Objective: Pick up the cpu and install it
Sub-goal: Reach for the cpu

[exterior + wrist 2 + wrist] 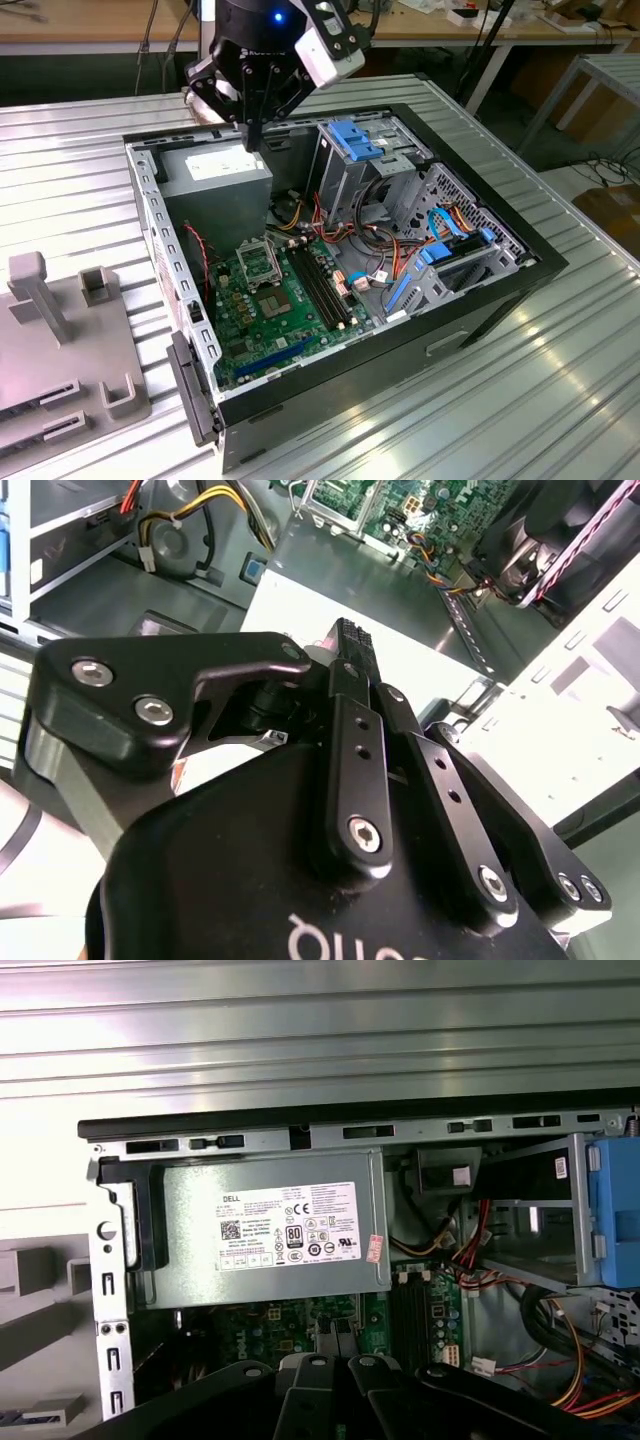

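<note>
The hand [254, 140], fingers pressed together, hangs above the one power supply [215, 172], well apart from the one cpu [272, 300].

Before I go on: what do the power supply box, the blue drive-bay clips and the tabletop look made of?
Power supply box: apparently bare sheet steel or similar, dull grey with a printed sticker. Blue drive-bay clips: likely moulded plastic, uniform matte colour. Tabletop: probably aluminium, ribbed and silvery, streaked with bright reflections.
</note>
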`<state>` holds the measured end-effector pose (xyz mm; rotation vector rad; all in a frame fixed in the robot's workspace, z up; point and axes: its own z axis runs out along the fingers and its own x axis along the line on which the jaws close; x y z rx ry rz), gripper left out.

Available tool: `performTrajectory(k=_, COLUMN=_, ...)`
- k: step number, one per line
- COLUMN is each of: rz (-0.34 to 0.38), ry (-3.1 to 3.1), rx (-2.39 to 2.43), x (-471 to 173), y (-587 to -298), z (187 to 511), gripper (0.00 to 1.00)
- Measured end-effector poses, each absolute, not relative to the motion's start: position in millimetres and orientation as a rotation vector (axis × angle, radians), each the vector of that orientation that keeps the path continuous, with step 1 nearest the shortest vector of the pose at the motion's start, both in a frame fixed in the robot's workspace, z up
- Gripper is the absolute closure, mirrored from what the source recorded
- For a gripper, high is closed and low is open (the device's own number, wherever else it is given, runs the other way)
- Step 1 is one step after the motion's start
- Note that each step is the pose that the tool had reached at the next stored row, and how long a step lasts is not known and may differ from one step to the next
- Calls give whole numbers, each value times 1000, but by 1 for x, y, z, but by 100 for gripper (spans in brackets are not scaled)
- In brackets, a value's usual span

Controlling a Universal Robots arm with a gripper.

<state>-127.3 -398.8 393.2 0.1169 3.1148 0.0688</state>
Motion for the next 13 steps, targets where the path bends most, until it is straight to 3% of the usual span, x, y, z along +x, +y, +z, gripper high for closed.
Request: performTrajectory(k=13, rz=69, ry=3115, rx=117, x=-130, y=-399, z=393, gripper=89)
